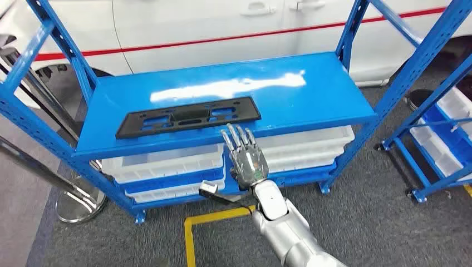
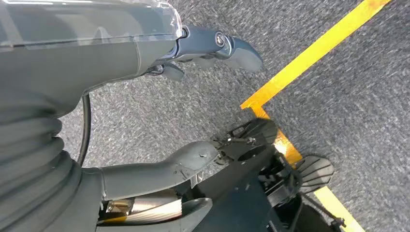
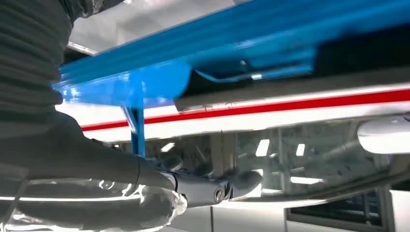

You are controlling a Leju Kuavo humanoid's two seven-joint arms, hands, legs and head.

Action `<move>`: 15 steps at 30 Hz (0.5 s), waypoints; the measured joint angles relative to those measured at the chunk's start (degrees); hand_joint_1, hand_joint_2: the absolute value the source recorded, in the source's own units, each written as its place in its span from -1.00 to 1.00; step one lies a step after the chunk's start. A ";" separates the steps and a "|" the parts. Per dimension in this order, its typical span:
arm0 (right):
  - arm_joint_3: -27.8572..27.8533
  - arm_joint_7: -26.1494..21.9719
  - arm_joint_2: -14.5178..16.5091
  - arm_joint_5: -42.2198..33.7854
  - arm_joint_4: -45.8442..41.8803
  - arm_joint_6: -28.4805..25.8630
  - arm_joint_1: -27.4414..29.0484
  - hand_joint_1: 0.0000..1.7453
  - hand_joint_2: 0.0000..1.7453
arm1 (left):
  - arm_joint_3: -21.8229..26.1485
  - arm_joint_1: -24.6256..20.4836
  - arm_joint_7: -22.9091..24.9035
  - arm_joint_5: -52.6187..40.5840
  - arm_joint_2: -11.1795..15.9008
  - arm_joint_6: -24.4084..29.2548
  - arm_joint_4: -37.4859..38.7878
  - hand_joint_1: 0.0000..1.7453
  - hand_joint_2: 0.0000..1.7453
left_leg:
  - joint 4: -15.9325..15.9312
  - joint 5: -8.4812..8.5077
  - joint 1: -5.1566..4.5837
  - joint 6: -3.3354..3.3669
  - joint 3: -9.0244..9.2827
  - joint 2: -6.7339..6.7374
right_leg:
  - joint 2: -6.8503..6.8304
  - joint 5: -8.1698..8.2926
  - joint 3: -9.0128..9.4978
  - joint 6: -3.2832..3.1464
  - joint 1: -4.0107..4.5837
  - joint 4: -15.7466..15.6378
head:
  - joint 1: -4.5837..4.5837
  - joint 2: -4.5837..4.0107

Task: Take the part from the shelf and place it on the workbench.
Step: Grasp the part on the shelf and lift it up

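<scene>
The right arm (image 1: 289, 233) rises from the lower middle of the head view, silver forearm angled up and to the left, with the right hand (image 1: 245, 157) raised at the front edge of the shelf (image 1: 311, 94). Its fingers (image 1: 236, 136) are spread and straight, pointing up toward the shelf top, and hold nothing; the thumb juts out to the lower left of the palm. The fingertips overlap the shelf's front lip (whether they touch it cannot be told).

The part (image 1: 188, 117), a long flat black plate with cut-outs, lies on the blue shelf top left of centre in the frame, just above and left of the fingertips, apart from them.

Below the shelf top sit white bins (image 1: 167, 164). A white car (image 1: 234, 28) with a red stripe fills the upper frame behind.

In the left wrist view the left hand (image 2: 193, 48) hangs over grey carpet (image 2: 338, 106) with a yellow line (image 2: 314, 53), its fingers loosely bent and holding nothing.
</scene>
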 joint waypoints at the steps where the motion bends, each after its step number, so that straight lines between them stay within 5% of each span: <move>1: 0.00 -0.01 0.09 -0.01 -0.05 0.00 -0.03 -1.00 1.00 | 0.00 0.01 -0.01 0.00 0.00 0.00 0.00 -1.00 1.00 | 0.23 0.05 0.06 -0.13 0.17 0.00 | 0.07 -0.15 0.28 -0.25 -0.01 -0.05 | 0.00 0.00; 4: 0.04 -0.06 0.61 -0.01 -0.40 -0.01 -0.14 -1.00 1.00 | 0.03 -0.06 -0.04 0.00 0.01 0.03 -0.01 -1.00 1.00 | 3.79 -0.34 0.42 -0.59 -0.76 0.23 | 0.19 -1.07 1.94 -1.41 0.00 -0.32 | -0.01 0.00; 7: 0.05 -0.20 0.92 -0.02 -0.49 0.00 -0.15 -1.00 1.00 | 0.03 -0.10 -0.04 -0.01 -0.07 0.05 -0.01 -1.00 1.00 | 13.29 -4.10 0.60 -1.12 -6.82 0.42 | 0.21 -2.61 3.61 -2.09 0.31 -0.37 | -0.04 0.00; 9: 0.06 -0.49 0.97 -0.18 -0.49 0.00 0.03 -1.00 1.00 | 0.04 0.10 -0.03 -0.02 -0.09 0.07 0.01 -1.00 1.00 | 15.61 -5.73 0.62 -1.13 -10.00 0.44 | 0.38 -3.76 4.86 -2.14 0.53 -0.37 | -0.04 0.00; 10: 0.06 -0.69 0.99 -0.32 -0.50 0.01 0.08 -1.00 1.00 | 0.05 0.17 -0.03 -0.03 -0.09 0.08 0.01 -1.00 1.00 | 14.20 -4.86 0.60 -0.98 -10.39 0.44 | 0.47 -4.39 5.68 -2.12 0.61 -0.36 | -0.04 0.00; 13: 0.07 -1.59 1.40 -0.74 -0.61 0.02 0.13 -1.00 1.00 | 0.09 0.18 -0.04 -0.10 -0.05 0.10 0.05 -1.00 1.00 | 4.35 3.52 0.14 -0.10 -8.86 0.57 | 0.57 -6.40 8.25 -1.79 0.70 -0.51 | -0.02 0.00; 15: 0.09 -2.08 1.80 -0.81 -0.65 0.02 0.14 -1.00 1.00 | 0.17 0.05 -0.04 -0.23 -0.01 0.09 0.13 -1.00 1.00 | 0.85 6.59 -0.44 0.73 -8.18 0.57 | 0.65 -7.16 9.15 -1.19 0.68 -0.71 | -0.04 0.00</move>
